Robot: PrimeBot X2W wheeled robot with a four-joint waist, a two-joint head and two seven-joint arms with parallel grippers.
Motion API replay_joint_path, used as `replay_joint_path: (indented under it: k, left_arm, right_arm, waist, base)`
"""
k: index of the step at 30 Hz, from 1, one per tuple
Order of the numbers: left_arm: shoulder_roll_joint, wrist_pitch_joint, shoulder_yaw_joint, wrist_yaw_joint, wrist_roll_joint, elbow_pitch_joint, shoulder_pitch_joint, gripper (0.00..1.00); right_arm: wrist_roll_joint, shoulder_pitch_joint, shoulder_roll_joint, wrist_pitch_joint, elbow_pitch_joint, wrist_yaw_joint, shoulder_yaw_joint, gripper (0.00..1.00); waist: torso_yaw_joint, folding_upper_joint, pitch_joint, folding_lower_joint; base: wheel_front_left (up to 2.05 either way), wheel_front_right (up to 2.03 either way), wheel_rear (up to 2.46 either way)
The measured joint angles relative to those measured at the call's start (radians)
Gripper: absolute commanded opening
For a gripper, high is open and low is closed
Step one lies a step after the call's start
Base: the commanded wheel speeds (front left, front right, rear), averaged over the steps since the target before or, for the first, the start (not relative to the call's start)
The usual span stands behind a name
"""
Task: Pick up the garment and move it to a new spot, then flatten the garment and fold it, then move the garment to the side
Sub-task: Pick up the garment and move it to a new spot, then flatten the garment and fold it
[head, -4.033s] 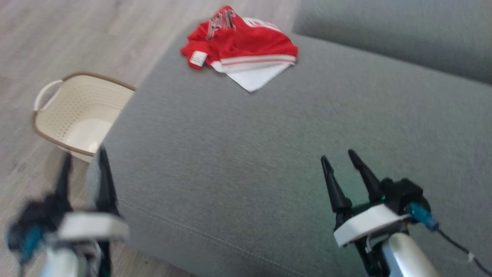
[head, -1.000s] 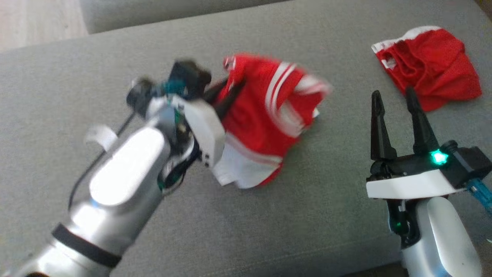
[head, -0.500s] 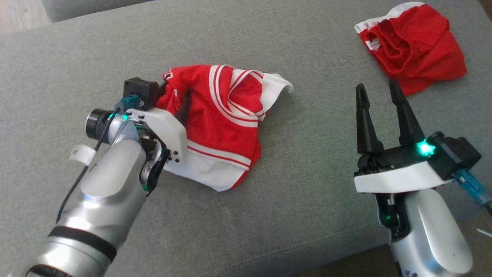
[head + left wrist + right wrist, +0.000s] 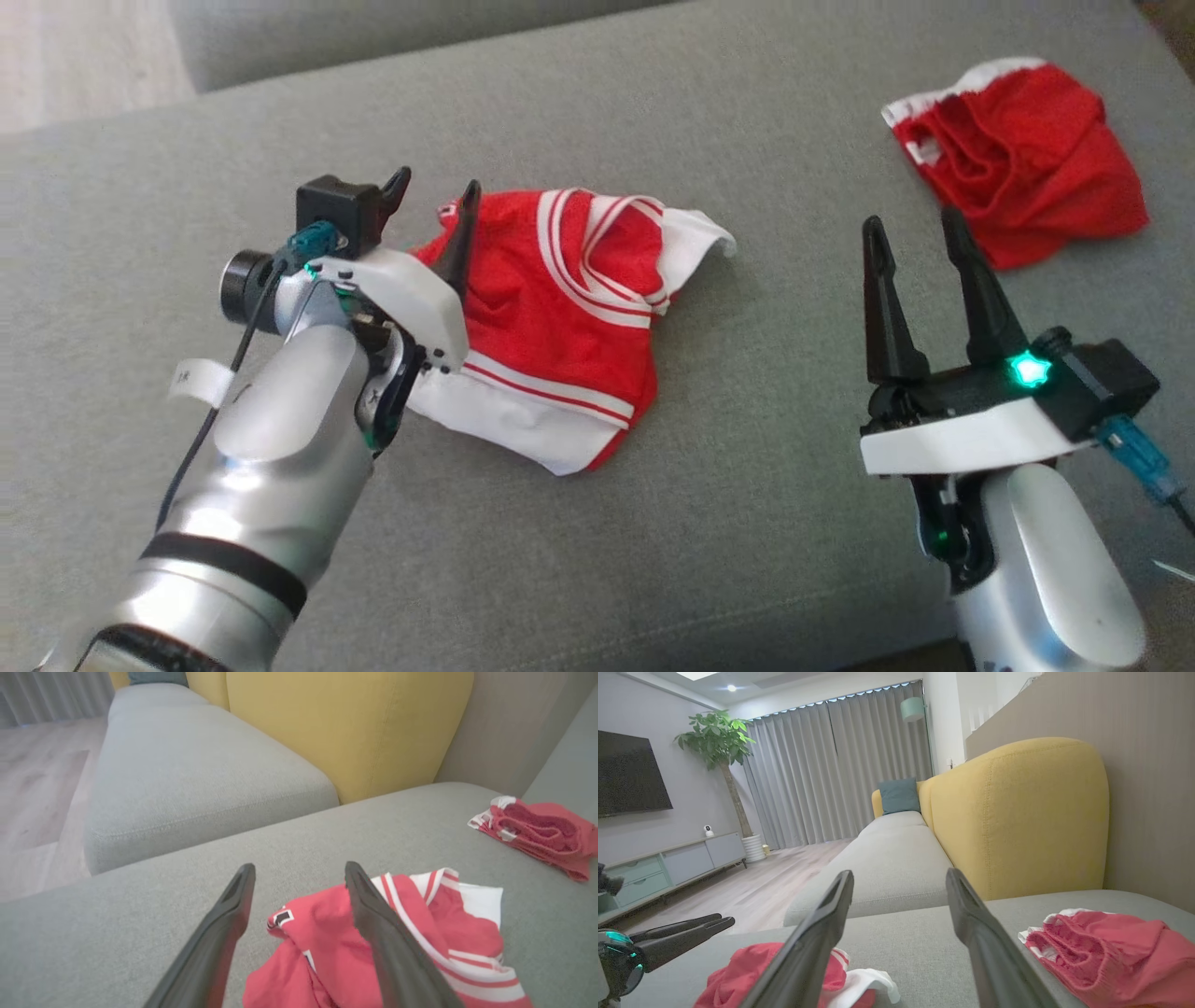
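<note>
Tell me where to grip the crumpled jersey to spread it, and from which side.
Grip the white sleeve flap that juts from the right edge of the jersey: it curls free of the bunched folds, facing the open right end effector. Coming low from the right is probably best.

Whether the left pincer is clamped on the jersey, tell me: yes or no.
No: the left pincer stands wide open, pinching no cloth, and the jersey lies crumpled on the grey cushion by it.

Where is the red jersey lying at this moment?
In the head view, the jersey lies crumpled on the grey sofa, beside the left gripper, left of the red shorts.
</note>
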Motion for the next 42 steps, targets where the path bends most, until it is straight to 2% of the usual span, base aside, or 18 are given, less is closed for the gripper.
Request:
replay_joint_path:
  k: [7, 16, 21, 27, 34, 42]
  left_arm:
    - [0.000, -0.009, 0.070, 0.049, 0.002, -0.171, 0.083, 1.00]
    - [0.037, -0.009, 0.227, 0.150, 0.048, -0.512, 0.453, 1.00]
    - [0.045, -0.009, 0.310, 0.177, 0.093, -0.660, 0.618, 1.00]
    - [0.035, -0.009, 0.387, 0.203, 0.140, -0.773, 0.791, 1.00]
    - [0.000, -0.009, 0.428, 0.209, 0.205, -0.798, 0.882, 1.00]
    - [-0.021, -0.009, 0.476, 0.175, 0.250, -0.783, 0.897, 1.00]
  right_arm:
    - [-0.019, 0.056, 0.000, -0.003, 0.018, 0.000, -0.030, 1.00]
    - [-0.036, 0.098, 0.000, -0.003, 0.031, 0.000, -0.045, 1.00]
    - [-0.044, 0.110, 0.000, -0.003, 0.037, 0.000, -0.044, 1.00]
    - [-0.044, 0.166, 0.001, -0.003, 0.063, 0.000, -0.047, 1.00]
    - [-0.062, 0.218, 0.002, -0.003, 0.080, 0.000, -0.067, 1.00]
    - [-0.062, 0.224, 0.003, -0.003, 0.102, 0.000, -0.064, 1.00]
  waist:
    - [0.056, 0.0000, -0.053, 0.0000]
    - [0.146, 0.0000, -0.102, 0.0000]
    - [0.171, 0.0000, -0.119, 0.0000]
    - [0.182, 0.0000, -0.134, 0.0000]
    - [0.203, 0.0000, -0.155, 0.0000]
    - [0.208, 0.0000, -0.162, 0.0000]
  base:
    - [0.00, 0.00, 0.00]
    - [0.00, 0.00, 0.00]
    - [0.00, 0.00, 0.00]
    - [0.00, 0.00, 0.00]
    - [0.00, 0.00, 0.00]
    - [0.00, 0.00, 0.00]
